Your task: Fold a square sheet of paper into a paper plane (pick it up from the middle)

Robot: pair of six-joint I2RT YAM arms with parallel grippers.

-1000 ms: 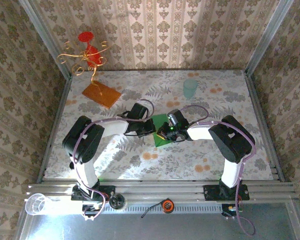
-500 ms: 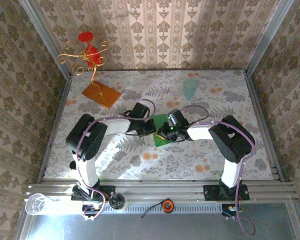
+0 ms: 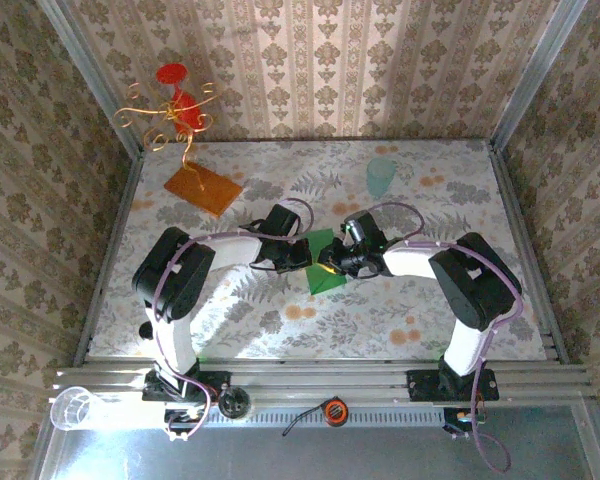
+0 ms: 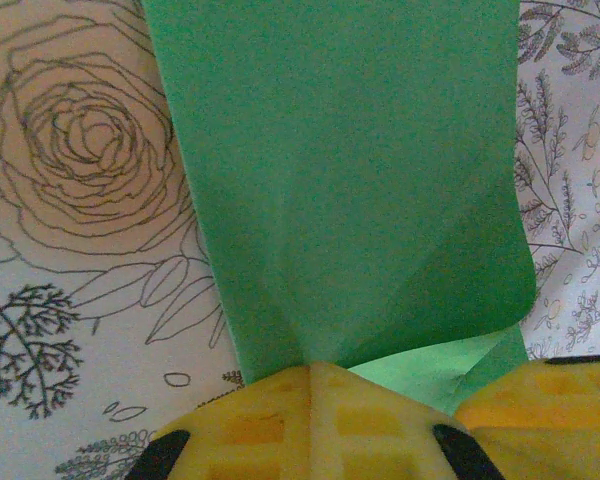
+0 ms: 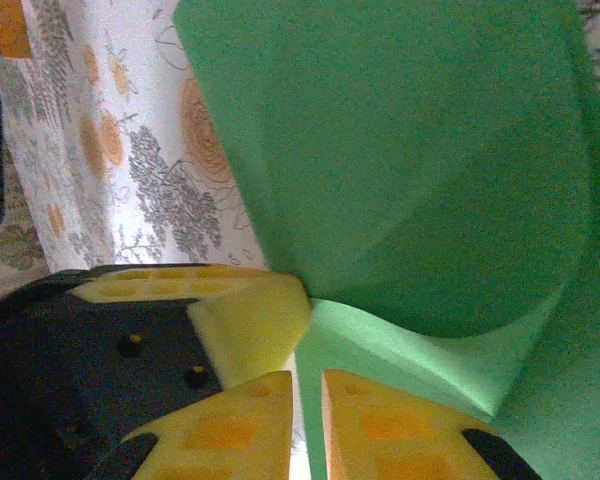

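Note:
The green paper [image 3: 323,278] lies folded on the flower-patterned table between both arms. Its top flap curls up, dark above and lighter beneath [image 4: 350,180] [image 5: 410,160]. My left gripper [image 3: 298,252] comes in from the left, and its yellow fingertips [image 4: 320,368] are pressed together on the paper's near edge where the creases meet. My right gripper [image 3: 332,262] comes in from the right. Its jaws [image 5: 307,380] stand a narrow slit apart with the paper's lower layer lying beyond the slit. The two grippers almost touch. The left gripper's pad [image 5: 250,320] sits just left of the right one's fingertips.
An orange-brown board [image 3: 202,187] lies at the back left, with a gold wire stand holding a red ornament [image 3: 175,105] behind it. A teal cup [image 3: 380,176] stands at the back right. A clear plastic cup [image 3: 72,408] rests on the front rail at the left.
The left gripper stayed at the paper's edge. The right wrist shifted slightly right and back, and its jaws eased apart a little.

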